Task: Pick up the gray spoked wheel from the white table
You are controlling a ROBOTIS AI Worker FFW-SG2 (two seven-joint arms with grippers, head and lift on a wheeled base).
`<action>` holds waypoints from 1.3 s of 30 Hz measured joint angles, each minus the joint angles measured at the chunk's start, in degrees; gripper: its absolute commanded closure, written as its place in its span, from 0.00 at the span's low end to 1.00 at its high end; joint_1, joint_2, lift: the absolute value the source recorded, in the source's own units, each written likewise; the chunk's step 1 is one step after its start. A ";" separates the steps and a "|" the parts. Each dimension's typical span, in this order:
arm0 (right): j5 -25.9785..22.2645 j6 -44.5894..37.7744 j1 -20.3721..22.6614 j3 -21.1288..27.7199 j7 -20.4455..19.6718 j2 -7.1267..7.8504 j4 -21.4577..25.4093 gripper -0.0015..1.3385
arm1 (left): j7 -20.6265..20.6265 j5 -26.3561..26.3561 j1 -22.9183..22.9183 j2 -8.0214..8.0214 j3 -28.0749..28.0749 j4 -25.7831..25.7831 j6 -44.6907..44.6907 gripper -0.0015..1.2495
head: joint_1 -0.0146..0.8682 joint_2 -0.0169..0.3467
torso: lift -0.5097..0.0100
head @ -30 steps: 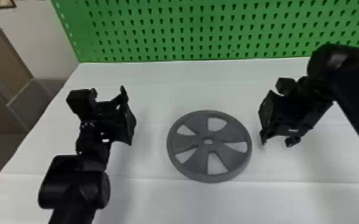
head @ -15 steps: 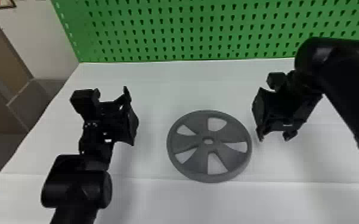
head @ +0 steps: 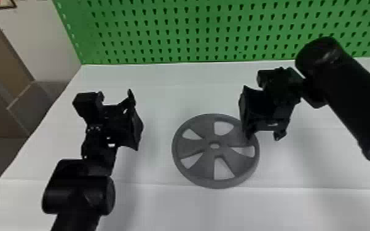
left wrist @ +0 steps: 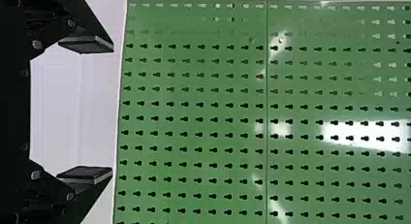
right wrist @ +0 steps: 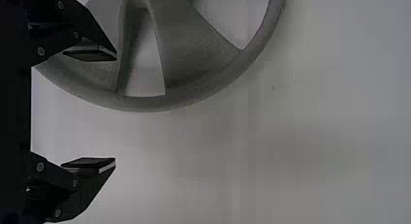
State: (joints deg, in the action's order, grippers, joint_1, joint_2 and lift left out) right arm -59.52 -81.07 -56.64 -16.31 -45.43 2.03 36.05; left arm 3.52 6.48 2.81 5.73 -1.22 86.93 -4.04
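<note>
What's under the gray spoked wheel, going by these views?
Through the openings in the gray wheel, the white table can be seen. What lies directly beneath the wheel's solid parts is covered, so that cannot be told.

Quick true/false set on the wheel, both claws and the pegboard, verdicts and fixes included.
1. The gray wheel lies on the white table. True.
2. The right claw is clamped shut on the gray wheel. False: its fingers stand apart, without a grip.
3. The left claw is open. True.
4. The gray wheel is a solid disc. False: openings separate its spokes.
5. The pegboard is red. False: it is green.
</note>
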 measured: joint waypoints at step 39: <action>-8.09 8.41 -0.21 -4.44 -0.36 0.48 -6.35 0.36 | 0.00 0.11 -0.09 0.29 0.09 0.00 0.00 0.29 | 0.90 0.47 | 0.86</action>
State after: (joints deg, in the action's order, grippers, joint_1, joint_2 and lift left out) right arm -67.61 -72.66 -56.85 -20.75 -45.79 2.51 29.70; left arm 3.52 6.59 2.72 6.02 -1.13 86.93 -4.04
